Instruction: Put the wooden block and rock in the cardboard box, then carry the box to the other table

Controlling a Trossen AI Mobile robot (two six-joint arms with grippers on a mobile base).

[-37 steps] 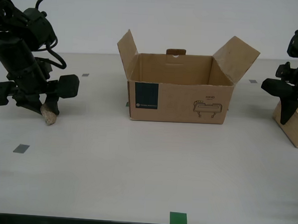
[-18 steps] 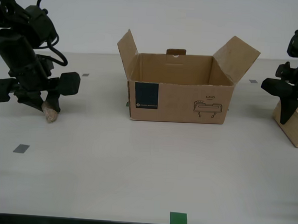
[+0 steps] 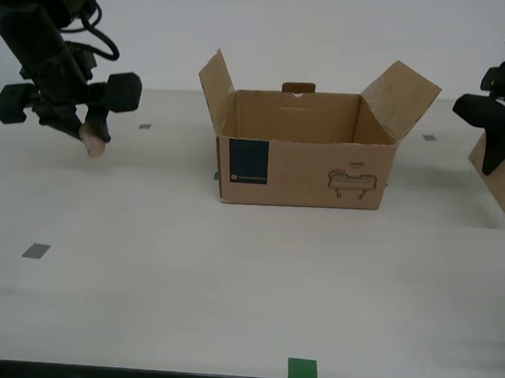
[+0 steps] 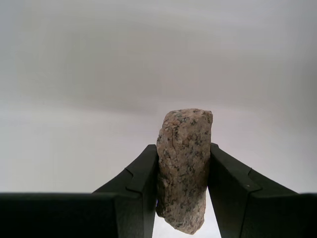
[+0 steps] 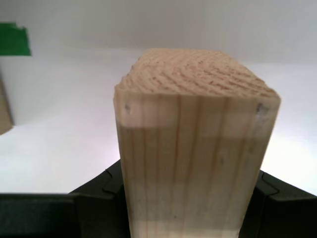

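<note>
Gritty, dense rock (image 4: 184,168) sits pinched between my second gripper (image 4: 183,173) fingers (image 4: 141,173); my first gripper (image 5: 198,208) clamps the stiff wooden block (image 5: 195,148) (probably light), fingers low on its sides.

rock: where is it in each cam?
Exterior view: the rock hangs off the table at that view's left, in my second hand, left of the cardboard box.
Second wrist view: rock clamped between both fingers.
First wrist view: not in it.
Shared landmark: the black fingers gripping the rock.
</note>
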